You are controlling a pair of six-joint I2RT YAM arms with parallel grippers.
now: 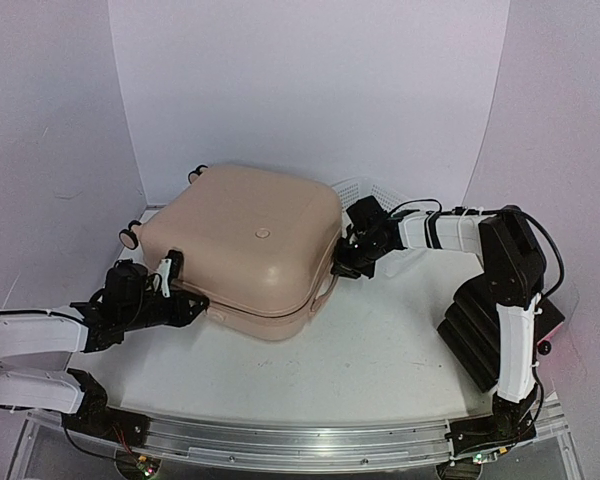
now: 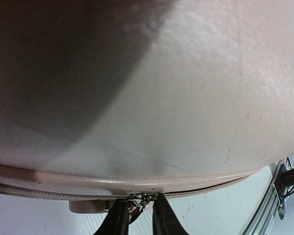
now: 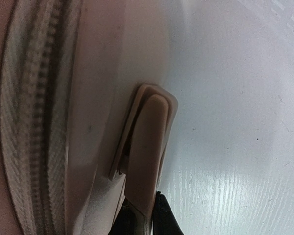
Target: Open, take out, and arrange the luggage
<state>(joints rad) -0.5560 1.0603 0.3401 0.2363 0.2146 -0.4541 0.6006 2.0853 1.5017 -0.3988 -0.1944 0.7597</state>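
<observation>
suitcase [image 1: 250, 250] closed, lying flat | left gripper [image 2: 139, 209], 7 o'clock: part open at zipper pull [image 2: 140, 199] | right gripper [image 3: 148, 216], 3 o'clock: clamped on handle [image 3: 147, 147]

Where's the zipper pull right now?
Bottom centre of the left wrist view: the zipper pull sits on the luggage seam facing the left arm, right at the left gripper tips.

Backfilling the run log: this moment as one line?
pale pink hard-shell suitcase: shut, flat on white table | left gripper: part open at metal zipper pull | right gripper: shut on pink side handle
</observation>
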